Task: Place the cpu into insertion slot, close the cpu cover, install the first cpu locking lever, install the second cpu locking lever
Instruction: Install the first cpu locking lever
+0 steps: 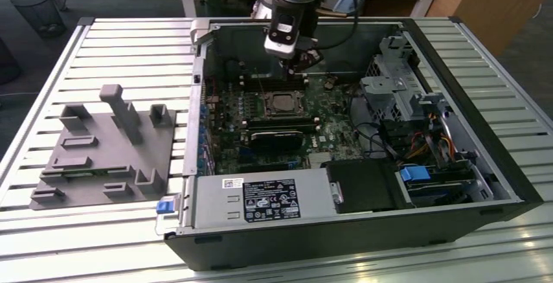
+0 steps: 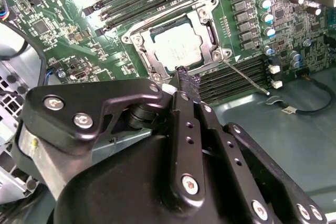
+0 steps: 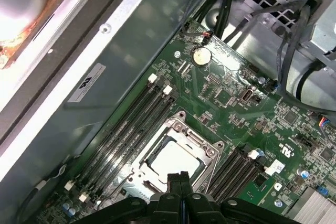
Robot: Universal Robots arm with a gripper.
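Hiding one edge of the cpu cover (image 3: 202, 145), the end effector (image 3: 178, 176) hangs empty and pinched closed.

One open black computer case (image 1: 346, 239) lies on one slatted metal desk (image 1: 129, 43). Inside the case sits one green circuit board (image 1: 232, 109). On it are one small square silver-grey cpu (image 2: 178, 45), one silvery metal cpu cover frame (image 3: 202, 145), two banks of long black memory slots (image 3: 126, 129), one round silver coin battery (image 3: 200, 56) and one black rectangular heatsink block (image 1: 276, 142). Also inside the case is one silver power supply box (image 1: 259, 199). Beside the case stands one grey plastic fixture (image 1: 95, 160).
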